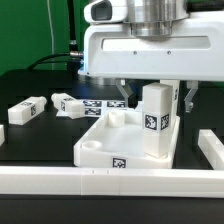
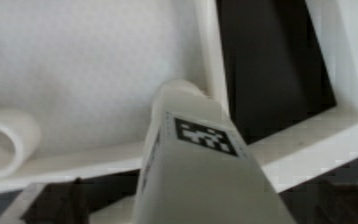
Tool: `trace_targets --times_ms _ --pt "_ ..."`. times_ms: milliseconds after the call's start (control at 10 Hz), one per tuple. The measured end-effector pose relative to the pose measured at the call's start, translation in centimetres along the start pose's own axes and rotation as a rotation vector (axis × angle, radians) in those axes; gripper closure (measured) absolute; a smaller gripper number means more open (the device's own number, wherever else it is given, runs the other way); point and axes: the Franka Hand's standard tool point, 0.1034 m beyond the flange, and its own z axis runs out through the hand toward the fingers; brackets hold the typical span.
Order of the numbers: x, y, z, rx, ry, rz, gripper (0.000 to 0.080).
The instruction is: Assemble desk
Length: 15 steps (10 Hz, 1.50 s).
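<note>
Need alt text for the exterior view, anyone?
A white desk leg stands upright at a corner of the rimmed desk slab, with the end effector open astride its top. Other legs lie loose on the black table toward the exterior view's left; a low white rail crosses the foreground.

Robotics lab, robot arm (image 1: 140, 45), black table (image 1: 40, 140), tagged white parts (image 1: 25, 110)

White, boxy end effector (image 1: 155, 96) with dark fingers (image 1: 125, 96), beneath a ribbed silver-grey wrist flange (image 1: 155, 12).
</note>
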Motion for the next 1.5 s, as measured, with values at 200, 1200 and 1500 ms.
trace_targets --times_ms 200,1200,1500 --pt "-0.03 -0.05 0.01 -0.003 0.0 -0.197 0.0154" --pt "0.09 0.25 -0.12 -0.036 -0.003 -0.835 0.0166" --pt "0.08 0.27 -0.08 -0.036 -0.004 -0.828 0.0512"
